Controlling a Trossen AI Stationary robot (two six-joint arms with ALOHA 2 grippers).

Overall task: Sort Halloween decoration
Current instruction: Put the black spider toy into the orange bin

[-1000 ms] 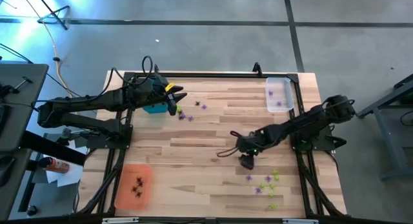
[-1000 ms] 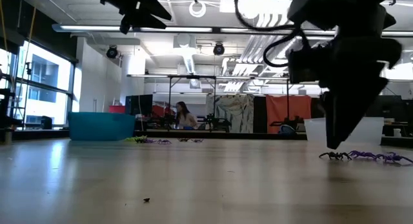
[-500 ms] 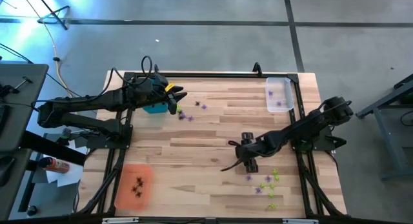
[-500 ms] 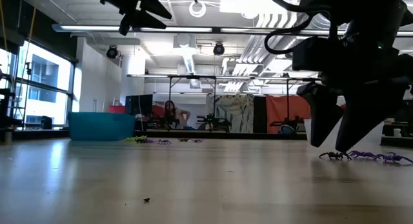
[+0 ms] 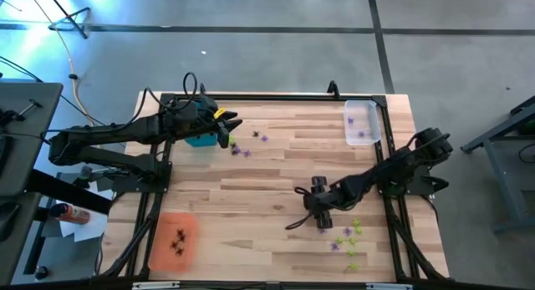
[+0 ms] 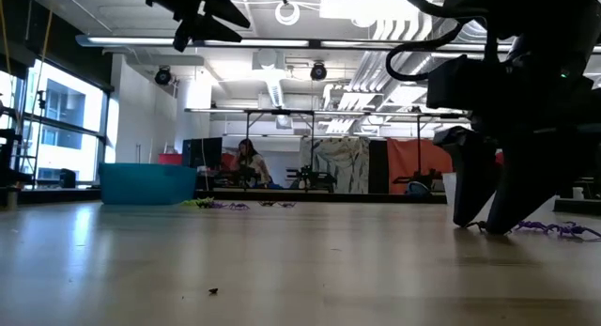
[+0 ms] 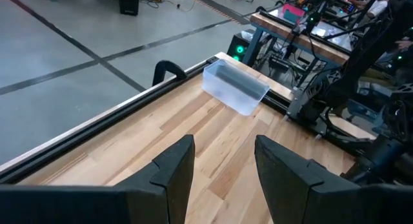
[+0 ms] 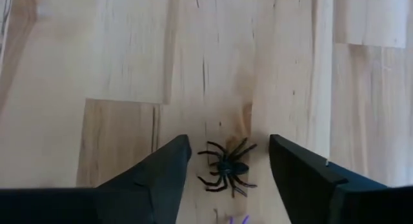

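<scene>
No readable text, label or number anywhere.

The right arm reaches in from the table's right edge, elbow bent, its wrist pitched down so the right gripper [image 5: 323,221] sits low at the wood, fingers [image 8: 158,179] spread apart, nothing between them touched. The left arm stretches along the far left side, the left gripper [image 5: 227,129] raised, fingers [image 7: 174,169] parted, holding nothing
</scene>
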